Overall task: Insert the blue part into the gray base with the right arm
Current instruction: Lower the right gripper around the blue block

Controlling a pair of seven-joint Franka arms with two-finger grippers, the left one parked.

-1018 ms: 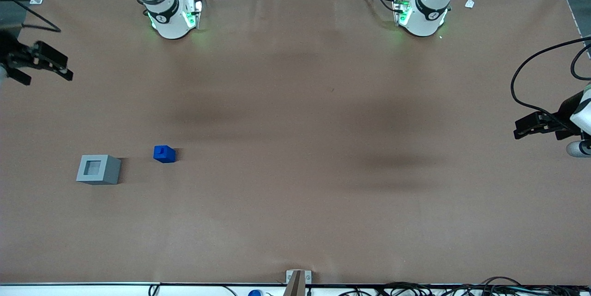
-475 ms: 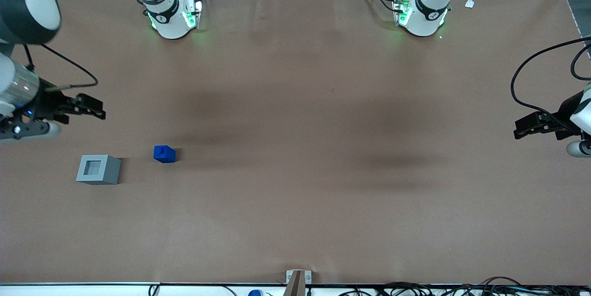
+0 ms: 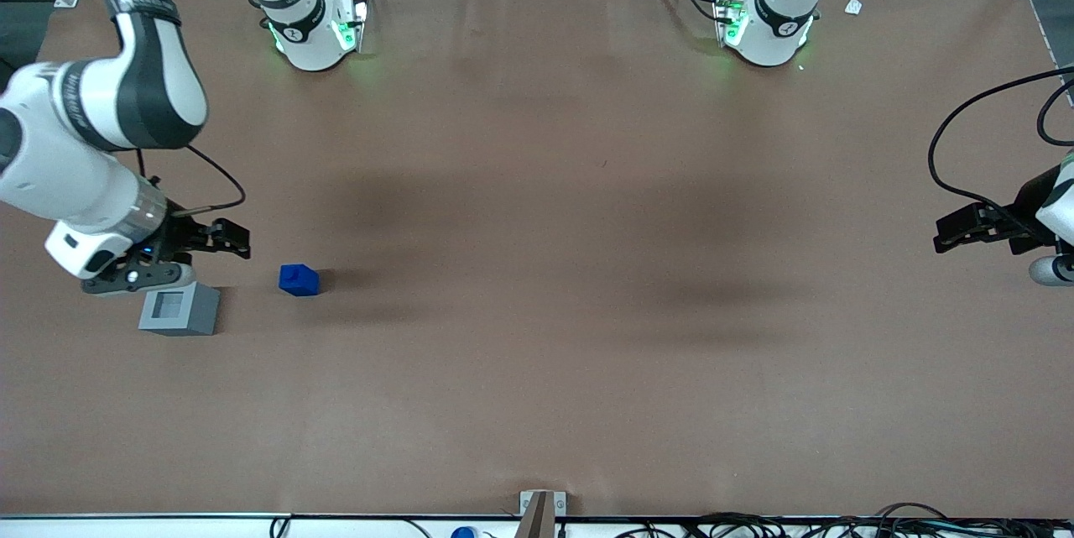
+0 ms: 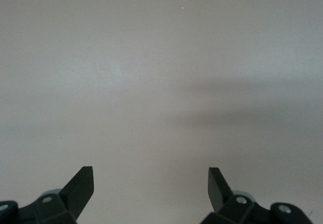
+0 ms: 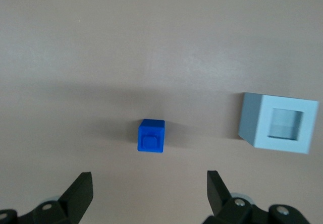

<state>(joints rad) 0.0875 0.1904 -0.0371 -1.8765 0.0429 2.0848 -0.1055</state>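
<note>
The blue part [image 3: 299, 279] is a small bright-blue cube with a raised stub on top, resting on the brown table; it also shows in the right wrist view as the blue part [image 5: 151, 136]. Beside it, toward the working arm's end, stands the gray base [image 3: 179, 309], a light-gray block with a square recess, also seen as the gray base [image 5: 280, 123]. The right arm's gripper [image 3: 228, 239] hangs above the table between the two blocks, slightly farther from the front camera than both. Its gripper [image 5: 150, 183] is open and holds nothing.
The brown table cover [image 3: 537, 353] spans the scene. Both arm mounts [image 3: 315, 30] [image 3: 768, 26] stand along the table's edge farthest from the front camera. A small bracket [image 3: 541, 504] sits at the nearest edge, with cables along it.
The right arm has swung in from the table's end, and its gripper has come down close to the gray base and the blue part. Both blocks stay put.
</note>
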